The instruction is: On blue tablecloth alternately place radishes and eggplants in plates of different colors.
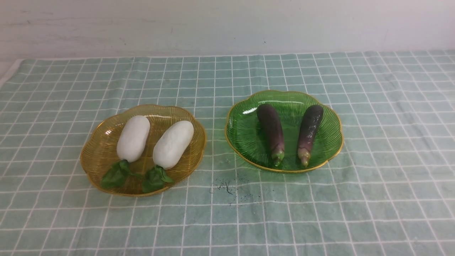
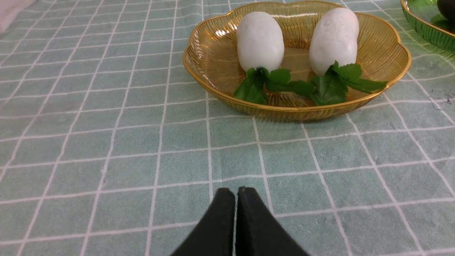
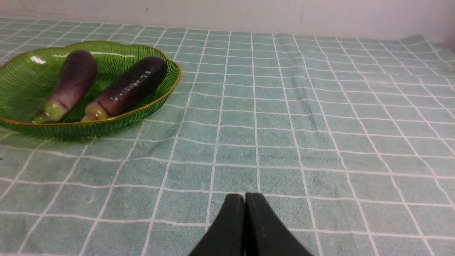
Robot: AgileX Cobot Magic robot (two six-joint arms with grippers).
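On the amber-yellow plate, to my left, I see both radishes lying side by side: the left radish and the right radish, each with its green leaf tuft pointing back toward me and draped on the near rim. Just beside it, to my right, the green plate holds the left eggplant and the right eggplant, stems also toward me, close together but apart. I judge this sorting by kind and colour to be the finished arrangement; every vegetable sits fully inside a rim, and nothing lies loose on the blue tablecloth.

Both arms hang low over bare cloth, well apart from the plates, which I read as a parked pose. My left gripper has its fingertips pressed together on nothing, and my right gripper is likewise closed and empty.

Neither arm shows in the front view, so I cannot place them exactly from there. The left wrist view cuts off the green plate at its edge, showing only a dark sliver of one eggplant. Between the plates, near me, a small dark smudge marks the cloth; I cannot tell whether it is ink or dirt.
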